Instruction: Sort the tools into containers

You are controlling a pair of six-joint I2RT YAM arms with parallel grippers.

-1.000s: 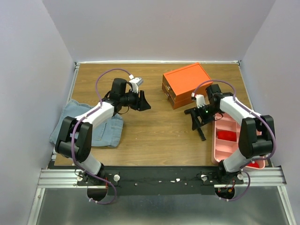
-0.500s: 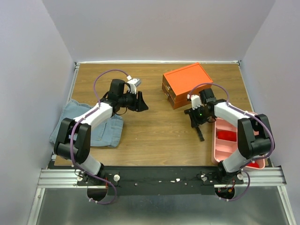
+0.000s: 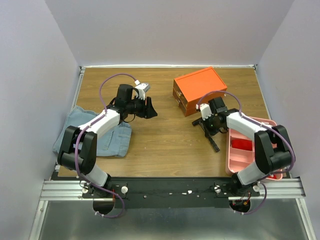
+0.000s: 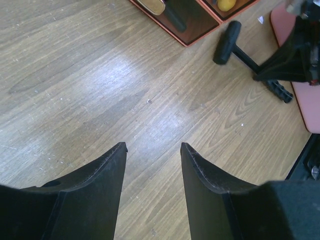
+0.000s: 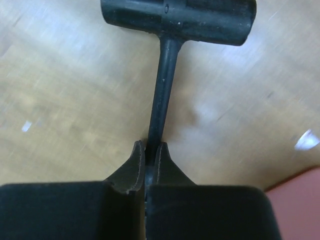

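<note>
A small black hammer [image 5: 177, 20] lies on the wood table in front of the orange cabinet [image 3: 200, 84]. My right gripper [image 5: 150, 145] is shut on its thin shaft just behind the head. From above, the right gripper [image 3: 206, 125] sits over the hammer, whose grip [image 3: 214, 145] sticks out toward the near edge. The left gripper [image 4: 152, 146] hovers open over bare wood, left of the cabinet, holding nothing. Two cabinet drawers [image 4: 187, 22] are shut in the left wrist view; one has a yellow-and-black handle [image 4: 155, 5].
A pink divided tray [image 3: 239, 159] with a red item [image 3: 242, 145] lies at the right edge, close beside the right arm. A blue cloth [image 3: 100, 132] lies at the left under the left arm. Grey walls enclose the table.
The right gripper lowered to the hammer and closed from wide open onto its shaft. The left arm barely moved.
</note>
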